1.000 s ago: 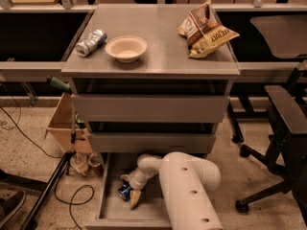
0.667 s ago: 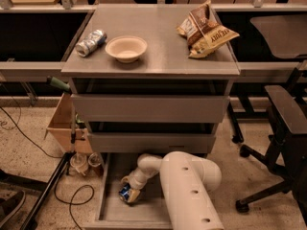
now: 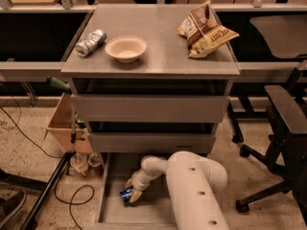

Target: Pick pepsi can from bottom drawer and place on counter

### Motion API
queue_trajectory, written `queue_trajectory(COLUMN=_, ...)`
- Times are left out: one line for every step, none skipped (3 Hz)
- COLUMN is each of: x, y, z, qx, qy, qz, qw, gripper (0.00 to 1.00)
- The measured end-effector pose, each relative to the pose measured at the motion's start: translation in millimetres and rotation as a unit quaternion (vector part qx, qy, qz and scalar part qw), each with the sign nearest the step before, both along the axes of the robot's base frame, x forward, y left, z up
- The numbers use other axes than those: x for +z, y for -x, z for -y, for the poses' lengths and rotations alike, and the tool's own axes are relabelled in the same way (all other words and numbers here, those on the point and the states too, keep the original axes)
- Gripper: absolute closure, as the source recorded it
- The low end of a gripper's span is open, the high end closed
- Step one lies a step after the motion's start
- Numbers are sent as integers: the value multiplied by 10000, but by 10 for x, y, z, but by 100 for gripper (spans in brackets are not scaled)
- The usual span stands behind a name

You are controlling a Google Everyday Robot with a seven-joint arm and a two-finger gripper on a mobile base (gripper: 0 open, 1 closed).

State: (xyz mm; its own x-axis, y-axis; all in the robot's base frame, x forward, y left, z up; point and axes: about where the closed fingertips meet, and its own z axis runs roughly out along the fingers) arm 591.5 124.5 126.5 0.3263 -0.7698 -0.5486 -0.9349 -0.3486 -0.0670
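Note:
The bottom drawer [image 3: 115, 210] is pulled open at the foot of the grey cabinet. The pepsi can [image 3: 126, 194], dark blue, lies on its floor near the left side. My gripper [image 3: 132, 190] reaches down into the drawer on the white arm, and its tan fingers [image 3: 135, 195] stand on either side of the can, touching it. The can is low, at the drawer floor. The counter [image 3: 158, 51] is the grey cabinet top above.
On the counter lie a silver-grey can [image 3: 90, 42], a tan bowl [image 3: 125, 48] and a chip bag [image 3: 205, 28]. A cardboard box [image 3: 61, 123] and cables sit left of the cabinet. Black office chairs [image 3: 283, 123] stand at the right.
The gripper has stayed at the can in the bottom drawer with only a slight shift. The can is in about the same spot.

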Motion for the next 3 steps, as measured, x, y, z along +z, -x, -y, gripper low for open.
queue_trajectory(x=221, y=-50, z=161, qx=-312, qy=-139, qz=148, qw=9993, gripper=100)
queue_trajectory(x=700, y=-23, z=420, qx=-555, qy=-182, qz=244, qw=9980, gripper=100)
queue_trajectory(x=1348, y=97, z=640, qx=-647, qy=-125, qz=281, qw=9974, gripper=100)
